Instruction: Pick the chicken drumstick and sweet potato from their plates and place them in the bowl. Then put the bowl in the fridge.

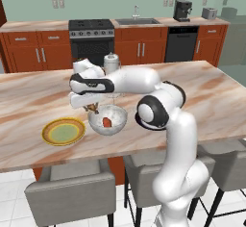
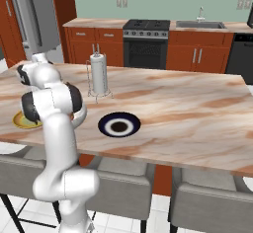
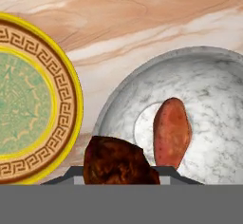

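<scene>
Orange-red sweet potato lies in speckled bowl; brown drumstick above its rim

Pretty standard arm: glossy white rounded shells, chunky tube links, dark grey-black rings at the joints. The hand has a white body with a black band.

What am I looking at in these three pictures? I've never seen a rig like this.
A rendered kitchen. A white robot arm reaches over a marble island counter. Two pictures come from cameras behind the arm, left and right; the third looks along its gripper. On the counter: a yellow-rimmed plate, a speckled bowl with the sweet potato inside, a navy plate and a paper towel roll. The gripper holds the chicken drumstick at the bowl's rim.
</scene>
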Available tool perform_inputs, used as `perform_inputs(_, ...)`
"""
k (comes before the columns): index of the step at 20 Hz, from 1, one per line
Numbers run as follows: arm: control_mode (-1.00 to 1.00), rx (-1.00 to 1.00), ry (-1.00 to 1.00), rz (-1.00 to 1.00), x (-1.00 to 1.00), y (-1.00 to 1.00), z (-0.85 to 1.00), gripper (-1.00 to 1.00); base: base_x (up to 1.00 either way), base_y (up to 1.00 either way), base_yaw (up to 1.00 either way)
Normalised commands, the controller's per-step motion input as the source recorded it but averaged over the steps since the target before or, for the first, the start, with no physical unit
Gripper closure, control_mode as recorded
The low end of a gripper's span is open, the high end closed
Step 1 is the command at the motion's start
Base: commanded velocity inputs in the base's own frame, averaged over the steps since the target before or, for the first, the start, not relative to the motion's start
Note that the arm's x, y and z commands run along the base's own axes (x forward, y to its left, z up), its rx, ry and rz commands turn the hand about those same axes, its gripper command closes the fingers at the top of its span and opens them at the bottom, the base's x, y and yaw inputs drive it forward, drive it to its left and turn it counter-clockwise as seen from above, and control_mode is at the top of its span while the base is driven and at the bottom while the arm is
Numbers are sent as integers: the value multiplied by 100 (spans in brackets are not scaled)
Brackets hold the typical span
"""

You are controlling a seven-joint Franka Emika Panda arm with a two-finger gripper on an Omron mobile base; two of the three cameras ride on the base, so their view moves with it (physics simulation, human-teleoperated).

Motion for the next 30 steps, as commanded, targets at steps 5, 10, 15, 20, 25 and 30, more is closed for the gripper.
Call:
perform_inputs(5,-100,15,0,2,-10,-58,-30,100,0,0,0)
perform_inputs(10,-100,15,0,0,1,-25,-32,100,0,0,0)
perform_inputs(15,-100,16,0,-5,6,0,-20,100,0,0,0)
perform_inputs(20,-100,2,6,-7,17,15,-8,100,0,0,0)
perform_inputs(25,-100,0,14,-5,28,16,0,100,0,0,0)
perform_inputs(30,-100,0,11,-3,29,14,-7,100,0,0,0)
